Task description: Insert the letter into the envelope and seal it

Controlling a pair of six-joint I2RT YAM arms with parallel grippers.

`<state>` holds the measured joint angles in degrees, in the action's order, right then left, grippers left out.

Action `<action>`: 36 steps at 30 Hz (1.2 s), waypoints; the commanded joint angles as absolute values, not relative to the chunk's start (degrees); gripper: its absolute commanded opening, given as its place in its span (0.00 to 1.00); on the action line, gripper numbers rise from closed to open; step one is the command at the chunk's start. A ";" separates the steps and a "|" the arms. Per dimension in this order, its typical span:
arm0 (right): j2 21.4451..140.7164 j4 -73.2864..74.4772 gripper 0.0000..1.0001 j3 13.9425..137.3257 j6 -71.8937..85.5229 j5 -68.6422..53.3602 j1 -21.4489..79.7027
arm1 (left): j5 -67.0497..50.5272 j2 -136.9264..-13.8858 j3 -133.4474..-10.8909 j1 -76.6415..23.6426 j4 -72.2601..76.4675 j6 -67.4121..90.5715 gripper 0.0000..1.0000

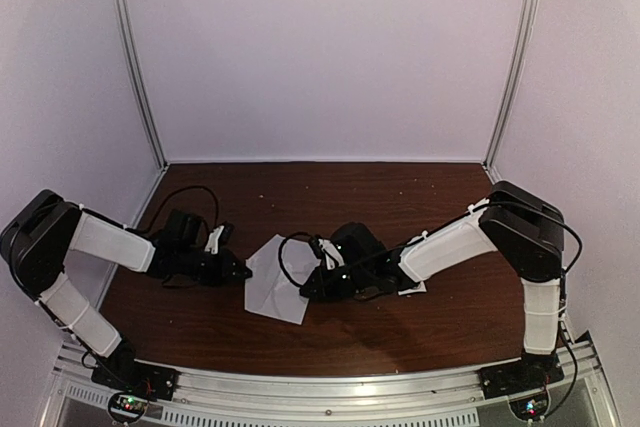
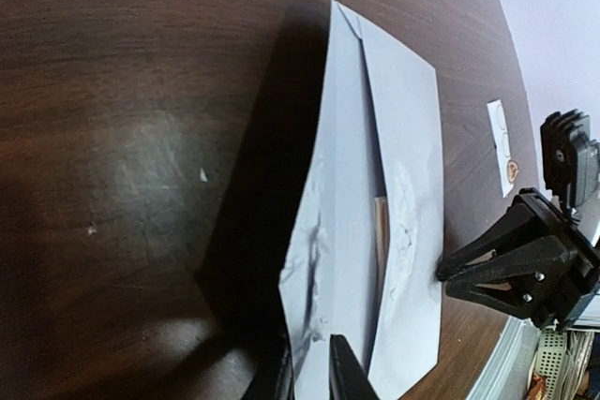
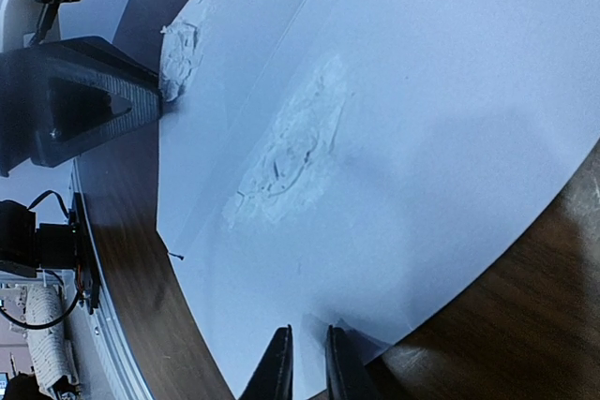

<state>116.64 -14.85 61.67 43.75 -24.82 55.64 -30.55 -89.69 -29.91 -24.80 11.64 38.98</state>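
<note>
Envelope (image 1: 272, 282) sits mid-table in the top view, left gripper (image 1: 238, 269) on its left edge and right gripper (image 1: 308, 289) on its right, with bare table (image 1: 350, 197) open behind it. Left wrist view: narrow jaws clamp a lifted paper layer, the mouth gapes, and a sticker strip (image 2: 503, 142) lies beyond the far edge. Right wrist view: near-closed jaws nip the envelope's near edge, the paper shows crumpled patches, the left gripper is at the far edge, and the table's edge is close.
</note>
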 commanded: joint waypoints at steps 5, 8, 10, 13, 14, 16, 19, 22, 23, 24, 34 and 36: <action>119.04 -12.23 0.15 61.96 43.90 -23.24 55.80 | -35.66 -87.35 -29.20 -26.39 17.55 38.14 0.16; 119.11 -12.22 0.14 62.05 43.94 -23.29 55.78 | -36.23 -87.89 -29.81 -27.95 18.07 37.89 0.16; 119.22 -12.11 0.14 62.05 43.90 -23.29 55.81 | -36.41 -88.30 -30.25 -28.85 18.68 37.84 0.18; 119.27 -12.07 0.13 62.05 44.00 -23.20 55.80 | -36.71 -89.19 -30.94 -30.32 19.60 38.14 0.21; 119.21 -12.05 0.14 62.05 43.99 -23.16 55.81 | -36.76 -89.50 -31.14 -31.09 19.86 38.21 0.23; 119.20 -12.04 0.13 62.06 43.95 -23.07 55.81 | -36.59 -89.91 -31.58 -32.24 20.22 38.23 0.25; 119.25 -12.04 0.13 61.96 43.95 -22.90 55.81 | -36.20 -91.27 -31.77 -33.48 21.16 38.57 0.30; 119.20 -12.04 0.12 61.83 44.03 -22.77 55.74 | -36.39 -93.57 -31.43 -34.10 23.03 39.33 0.33; 119.12 -12.04 0.12 61.75 44.02 -22.70 55.76 | -36.68 -94.30 -31.32 -34.31 23.98 39.71 0.33; 118.97 -12.04 0.12 61.64 44.08 -22.59 55.80 | -36.87 -95.01 -31.29 -34.61 24.72 40.22 0.34; 114.38 -10.22 0.11 62.34 42.70 -21.61 55.38 | -35.30 -97.74 -30.85 -36.06 24.18 40.47 0.25; 113.42 -10.40 0.10 62.80 42.59 -22.06 55.08 | -34.95 -97.75 -30.13 -36.11 23.82 40.65 0.22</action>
